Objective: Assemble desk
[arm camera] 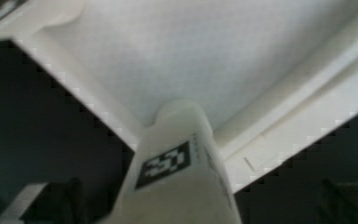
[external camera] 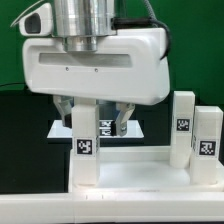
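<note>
The white desk top point(external camera: 140, 165) lies flat, rim up. Three short square white legs stand upright in its sockets: one point(external camera: 85, 135) in front, two point(external camera: 183, 128) point(external camera: 207, 143) close together at the exterior view's right, each tagged.

White desk top point(external camera: 130, 165) and white legs point(external camera: 86, 130) with black-and-white square tags point(external camera: 85, 146), black table point(external camera: 25, 140).

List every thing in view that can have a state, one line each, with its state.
Pincer: open, fingers either side of the front leg, not gripping it.
Front leg: upright in the desk top.
Two legs on the exterior view's right: upright on the desk top.
Desk top: lying flat, legs pointing up.
Marker board: flat on the table, partly hidden behind the front leg.
</note>
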